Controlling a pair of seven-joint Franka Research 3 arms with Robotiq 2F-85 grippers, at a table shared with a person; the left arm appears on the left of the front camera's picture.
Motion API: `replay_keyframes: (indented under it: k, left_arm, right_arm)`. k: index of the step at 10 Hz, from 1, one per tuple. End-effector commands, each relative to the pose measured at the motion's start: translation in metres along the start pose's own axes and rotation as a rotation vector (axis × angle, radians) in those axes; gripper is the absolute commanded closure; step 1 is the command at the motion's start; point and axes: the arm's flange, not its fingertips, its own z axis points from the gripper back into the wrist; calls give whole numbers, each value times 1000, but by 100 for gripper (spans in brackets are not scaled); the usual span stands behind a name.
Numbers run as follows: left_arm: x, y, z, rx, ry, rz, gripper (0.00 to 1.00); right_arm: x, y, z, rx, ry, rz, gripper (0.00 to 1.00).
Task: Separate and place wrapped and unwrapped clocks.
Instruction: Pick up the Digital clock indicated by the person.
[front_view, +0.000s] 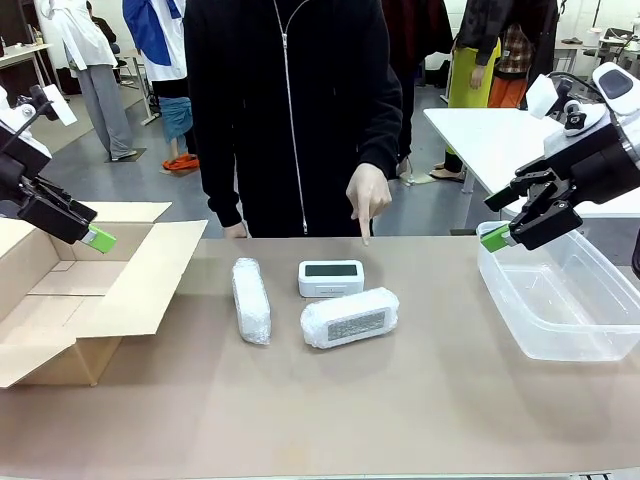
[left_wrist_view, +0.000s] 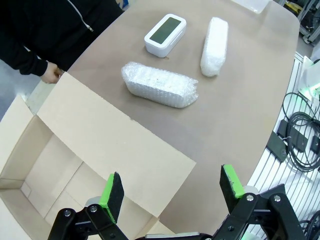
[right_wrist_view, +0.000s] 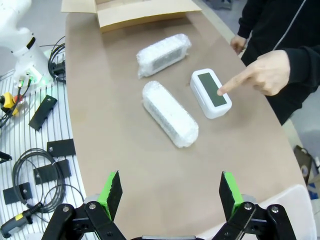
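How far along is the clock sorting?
Done: nothing; the bare white digital clock and two whitish bubble-wrapped bundles lie mid-table. In hand: nothing; left pincer and right pincer stand open. Left: sorting all three, presumably into brown cardboard box and clear plastic bin.

Bright, even light from overhead covers the brown surface (front_view: 400, 410). The wrapped clock (right_wrist_view: 170, 120) ahead of the right claw (right_wrist_view: 169, 187) casts only a soft, thin shadow, and its wrap has a faint sheen. Focus is sharp throughout. Beyond the left claw (left_wrist_view: 172, 186), the surface's edge bows with wide-angle distortion.
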Motion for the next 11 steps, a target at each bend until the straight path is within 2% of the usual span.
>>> replay_keyframes:
  k: [1,11]
  left_arm:
    - [-1,1,0,7,6,-8,0]
    - [-1,1,0,7,6,-8,0]
  right_arm:
    - [-1,-3,-3,19,-16,10,0]
    - [-1,-3,-3,19,-16,10,0]
